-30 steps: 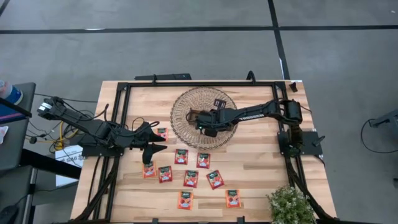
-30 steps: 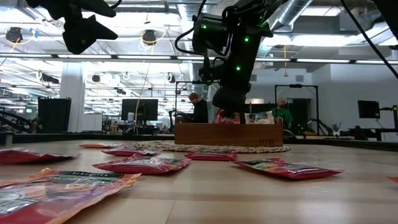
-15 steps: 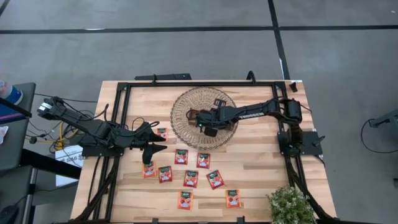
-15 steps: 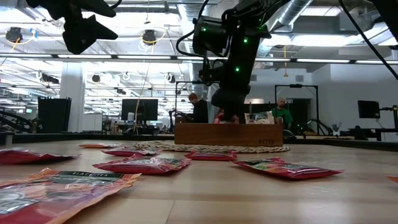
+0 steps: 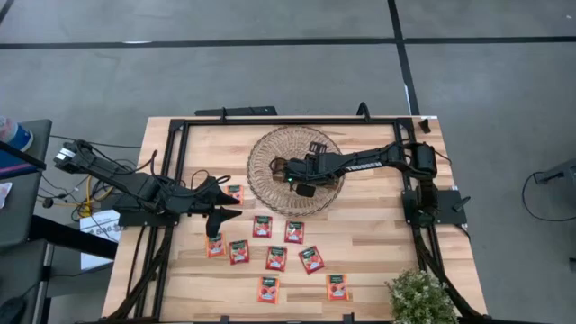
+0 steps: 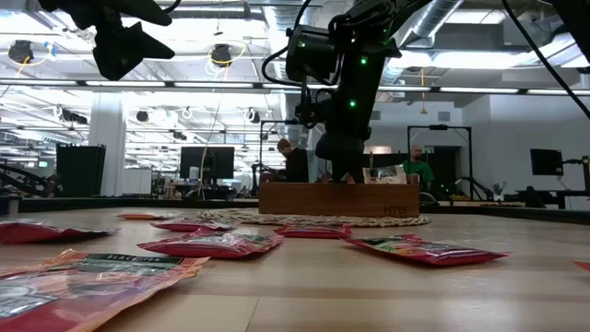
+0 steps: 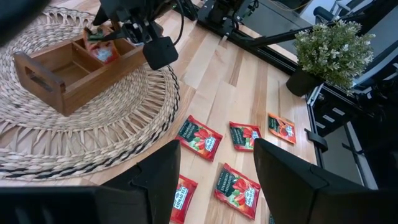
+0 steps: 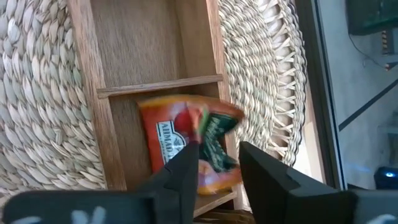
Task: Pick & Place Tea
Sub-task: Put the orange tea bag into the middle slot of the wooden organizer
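The right gripper (image 8: pixel 214 163), fingers slightly spread, hangs over the brown wooden three-compartment tray (image 8: pixel 99 118); a red-orange square tea sachet (image 8: pixel 186 149) lies in its end compartment. The left gripper (image 5: pixel 219 203) waits spread.

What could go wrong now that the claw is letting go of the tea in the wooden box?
1. The tea sachet lies crumpled in an end compartment of the wooden tray, so it might stick up or catch on the right claw as that lifts.
2. The right claw hangs low over the tray, so a sideways move could nudge the tray on the woven mat.
3. The left claw waits open well above the loose sachets and could brush one only if it came down.
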Controlling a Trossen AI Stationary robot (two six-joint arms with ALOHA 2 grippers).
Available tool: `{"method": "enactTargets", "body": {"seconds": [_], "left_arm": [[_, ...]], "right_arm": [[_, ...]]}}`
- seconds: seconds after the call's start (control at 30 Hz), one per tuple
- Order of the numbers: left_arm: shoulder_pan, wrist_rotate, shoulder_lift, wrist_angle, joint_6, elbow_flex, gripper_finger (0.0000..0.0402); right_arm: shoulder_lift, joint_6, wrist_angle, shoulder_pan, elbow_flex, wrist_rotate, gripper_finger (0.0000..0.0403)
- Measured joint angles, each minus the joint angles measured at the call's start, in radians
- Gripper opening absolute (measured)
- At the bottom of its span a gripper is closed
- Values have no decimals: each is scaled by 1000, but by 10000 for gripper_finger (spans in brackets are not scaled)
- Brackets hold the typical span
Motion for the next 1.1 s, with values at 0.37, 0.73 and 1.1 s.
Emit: {"method": "enactTargets", "body": {"seconds": [0.37,0.73,1.1], "left_arm": [[0,0,0,0,0,0,196],[0,0,0,-4,1,0,196],[0,-8,0,-11,1,0,196]], "right_arm": [[-1,-12,-5,1,0,0,196],[-42,-13,-19,2,3,54,184],[-129,-12,-35,2,1,57,147]]}}
